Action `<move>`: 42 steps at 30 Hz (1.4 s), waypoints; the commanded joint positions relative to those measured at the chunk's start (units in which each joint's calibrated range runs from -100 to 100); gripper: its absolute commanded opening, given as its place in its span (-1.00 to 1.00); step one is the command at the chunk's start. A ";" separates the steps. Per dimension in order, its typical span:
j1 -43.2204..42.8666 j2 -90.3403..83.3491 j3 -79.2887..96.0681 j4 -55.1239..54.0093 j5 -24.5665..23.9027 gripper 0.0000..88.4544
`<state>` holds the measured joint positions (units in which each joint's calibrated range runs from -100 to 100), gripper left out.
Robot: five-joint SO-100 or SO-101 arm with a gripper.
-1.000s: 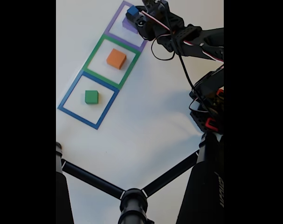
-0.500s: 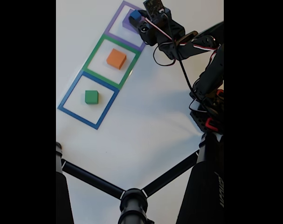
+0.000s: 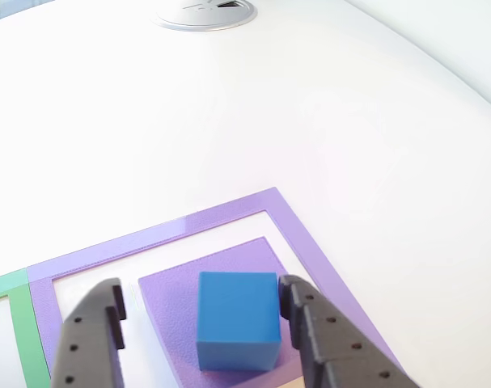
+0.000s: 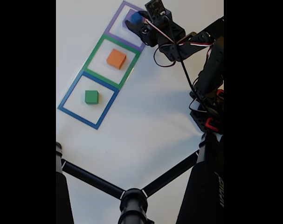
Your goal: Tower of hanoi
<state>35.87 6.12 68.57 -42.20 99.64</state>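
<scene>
Fixed view first: the white bench (image 4: 146, 126) carries a strip of three flat square outlines running diagonally, the purple outline (image 4: 114, 22) at the top, the green outline (image 4: 95, 49) in the middle and the blue outline (image 4: 69, 95) lowest. A black tripod (image 4: 132, 198) spreads its legs across the bottom of this view, and the arm (image 4: 209, 70) reaches in from the right with its wiring looped beneath it.

Within the purple outline (image 3: 229, 212) lies the purple block (image 3: 168, 307), flat on the bench. The orange block (image 4: 116, 59) sits inside the green outline, and the green block (image 4: 91, 96) inside the blue outline, both well apart from the arm.

In the other view the blue cube (image 3: 238, 319) stands upright on the purple block, slightly right of its middle. The end effector (image 3: 205, 335) straddles the cube with its jaws spread: the right finger is touching or just beside the cube's right face, and the left finger stands clear of it with purple surface showing between. It grips nothing. In the fixed view the end effector (image 4: 140, 22) hangs over the purple outline with the blue cube (image 4: 135, 17) at its tip.
</scene>
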 commanded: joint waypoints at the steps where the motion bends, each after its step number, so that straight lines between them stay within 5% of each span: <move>1: 0.56 -1.72 -0.39 -1.36 0.36 -0.44; 6: -0.01 -12.06 -2.12 10.14 0.36 -0.46; 15: -0.20 -43.55 -17.48 68.44 0.36 -0.71; 23: -7.97 -55.17 -29.48 102.36 0.36 -0.99; 32: -27.24 -58.72 -47.57 125.84 0.36 -0.99; 42: -43.83 -59.13 -54.02 131.27 0.36 -0.99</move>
<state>-3.22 -51.79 17.31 88.71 99.64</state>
